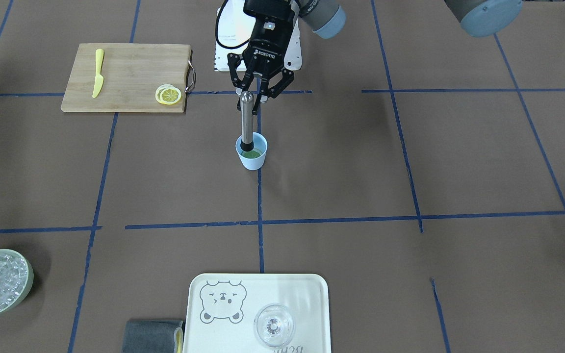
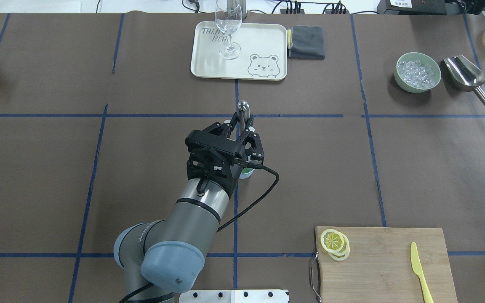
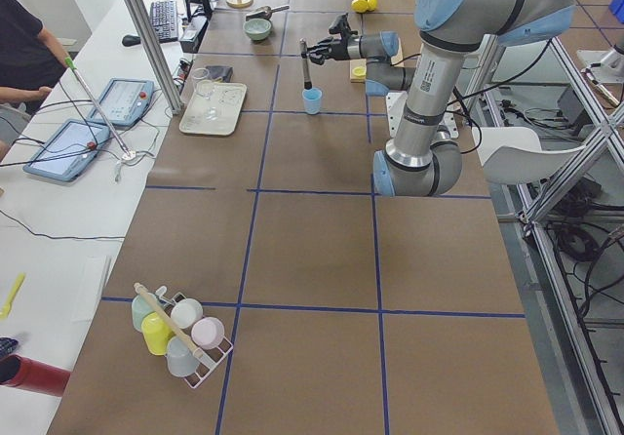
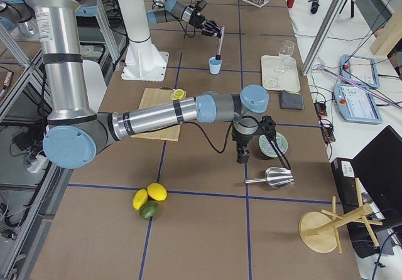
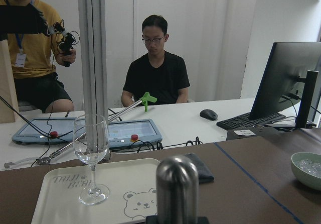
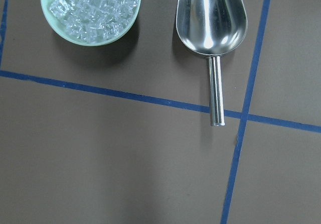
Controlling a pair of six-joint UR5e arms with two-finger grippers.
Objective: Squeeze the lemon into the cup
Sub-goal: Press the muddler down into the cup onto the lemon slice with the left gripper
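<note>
Surface: a counter [image 1: 410, 171] covered in brown paper and gridded with blue tape.

The lemon [image 1: 169, 94] lies flat on a wooden cutting board [image 1: 130, 73], at the corner next to the board's metal handle. It overlaps a second slice beneath it. A yellow toy knife [image 1: 98, 72] sits well apart at the board's other end.

The cup [image 1: 253, 163] stands near the counter's centre, well apart from the board, with something green in its bottom. A metal muddler [image 1: 247, 122] is held just over it.

Left pincer [image 1: 253, 96]: clenched on the muddler's upper end, above the cup.

Right pincer [image 4: 251, 143]: hangs near a bowl of ice [image 6: 125, 23] and a steel scoop [image 6: 211, 18]. It is released.

Handling assessment:
- The slice is judged light, limp and wet, with slippery flesh that tears easily.
- The rind ring is the firmer part, so hold should be taken across the rind at opposite edges.
- Lying flat on a second slice, it may slide or lift its neighbour.
- The cup looks light and could tip if knocked.
- The muddler is just over the cup's mouth and would obstruct squeezing until cleared.
</note>
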